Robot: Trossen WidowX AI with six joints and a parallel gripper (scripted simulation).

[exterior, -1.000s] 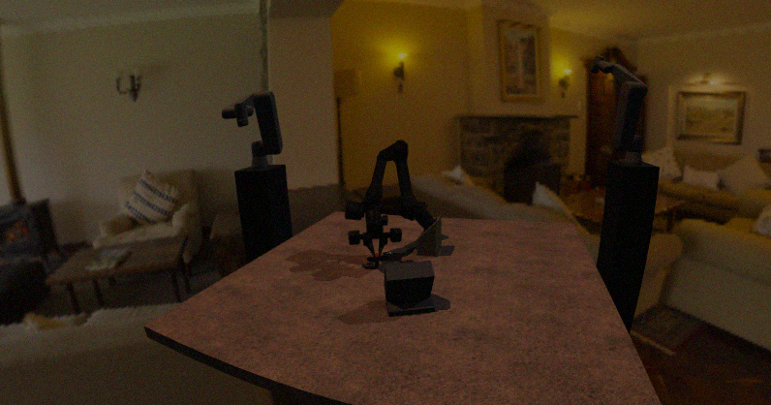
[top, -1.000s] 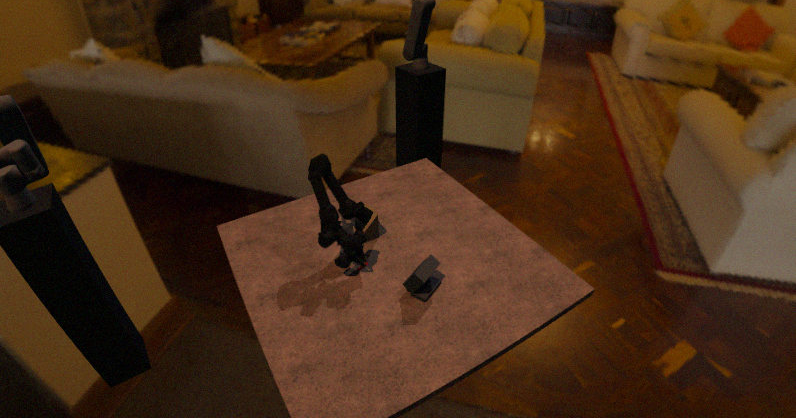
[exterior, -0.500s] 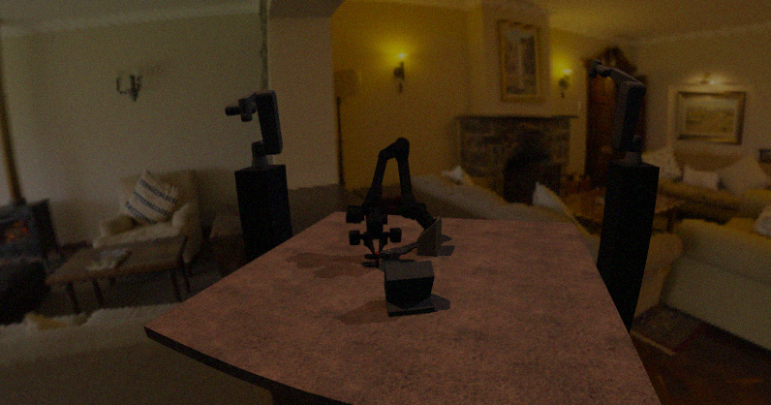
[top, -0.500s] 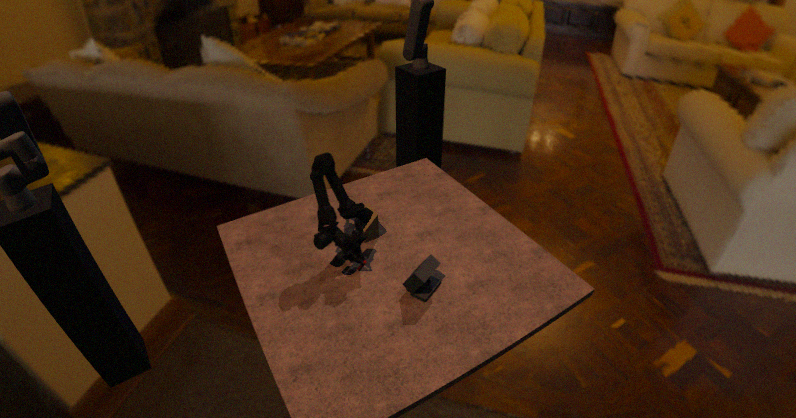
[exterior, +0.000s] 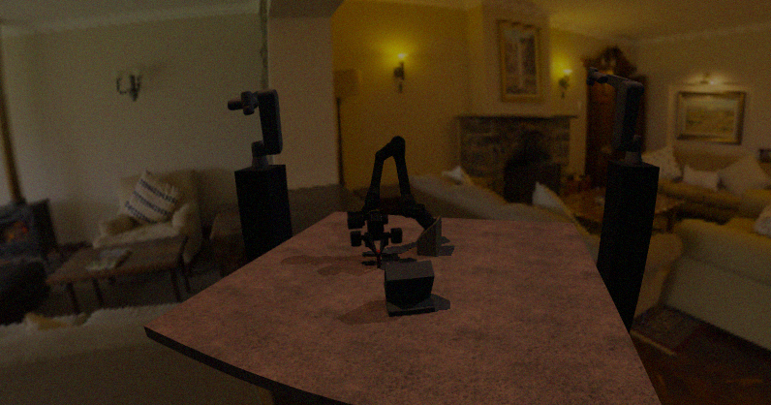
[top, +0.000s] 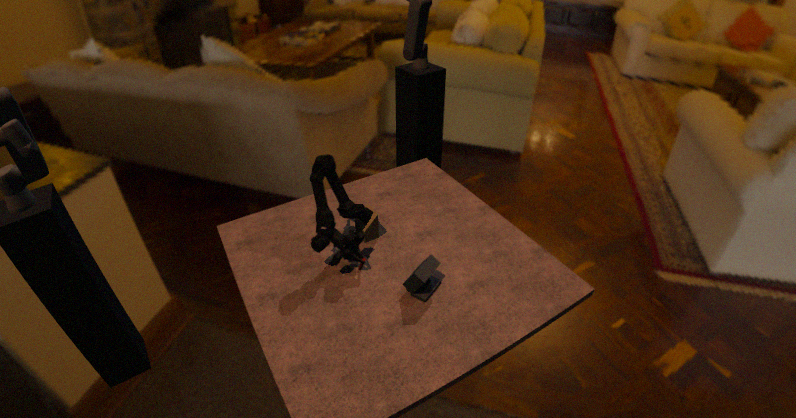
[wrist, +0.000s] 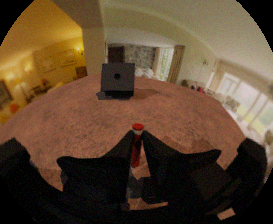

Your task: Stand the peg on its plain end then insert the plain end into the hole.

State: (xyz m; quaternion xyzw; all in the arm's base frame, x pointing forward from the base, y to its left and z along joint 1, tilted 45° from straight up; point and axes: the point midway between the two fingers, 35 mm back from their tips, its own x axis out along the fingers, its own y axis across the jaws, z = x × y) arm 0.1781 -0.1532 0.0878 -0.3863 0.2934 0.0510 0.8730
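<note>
The peg (wrist: 136, 156) is red, with a white band just below its red top end. It stands roughly upright in the wrist view, banded end up; small red bits of the peg (top: 363, 259) (exterior: 379, 251) show in the top view. My gripper (wrist: 137, 132) is shut on the peg, just below the band. Its fingers are low over the table; whether the peg's lower end touches the table is hidden. The sloped panel (top: 423, 272) (exterior: 409, 284) (wrist: 109, 82) is dark grey on a flat base. Its dark round hole (wrist: 117, 76) faces the wrist camera.
A grey wedge-shaped block (top: 371, 228) (exterior: 429, 240) stands close beside the arm's base. The pinkish table (top: 490, 281) (exterior: 502, 316) bears the arm and panel. Two grey arms on black pedestals (top: 420, 111) (exterior: 262, 207) stand beyond the table's edges.
</note>
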